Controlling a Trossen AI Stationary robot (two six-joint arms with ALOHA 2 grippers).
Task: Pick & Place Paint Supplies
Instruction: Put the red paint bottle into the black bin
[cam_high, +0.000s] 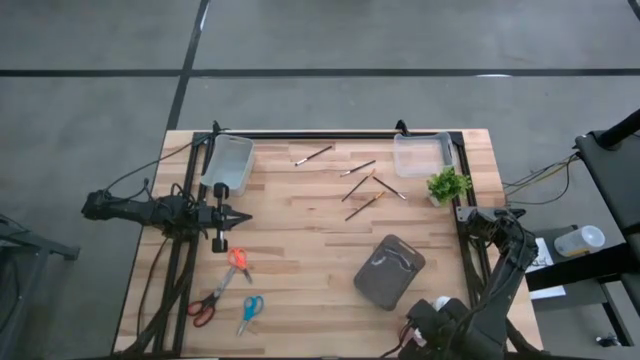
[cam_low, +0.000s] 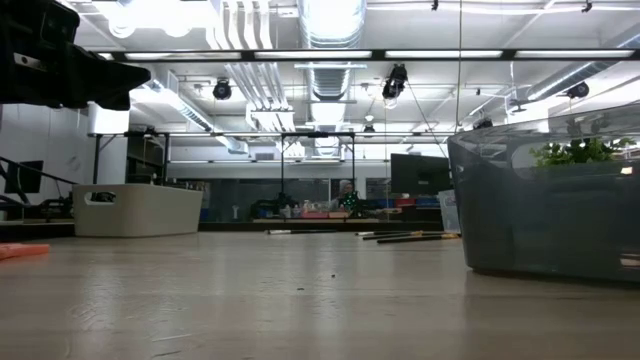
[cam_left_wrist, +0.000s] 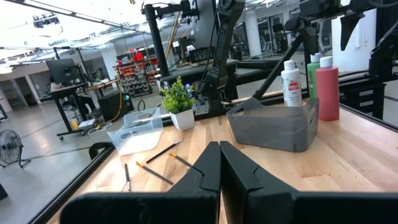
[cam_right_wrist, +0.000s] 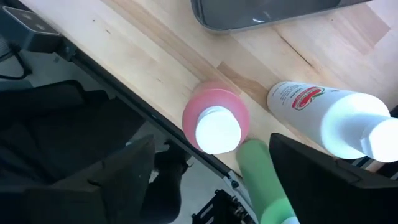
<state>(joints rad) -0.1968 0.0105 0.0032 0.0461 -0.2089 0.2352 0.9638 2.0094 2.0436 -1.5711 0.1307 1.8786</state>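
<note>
from here i can't read a single word. the white bottle (cam_right_wrist: 329, 121) carries a red-and-green label mark with fine print, too small for me to make out. the red bottle (cam_right_wrist: 214, 121) and green bottle (cam_right_wrist: 264, 180) show no lettering.

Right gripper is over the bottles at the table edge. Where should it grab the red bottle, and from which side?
Judging by the right wrist view, the red bottle stands upright with its pale cap facing the camera. Come straight down and close the right gripper on the body just below the cap. Keep clear of the green bottle right beside it.
</note>
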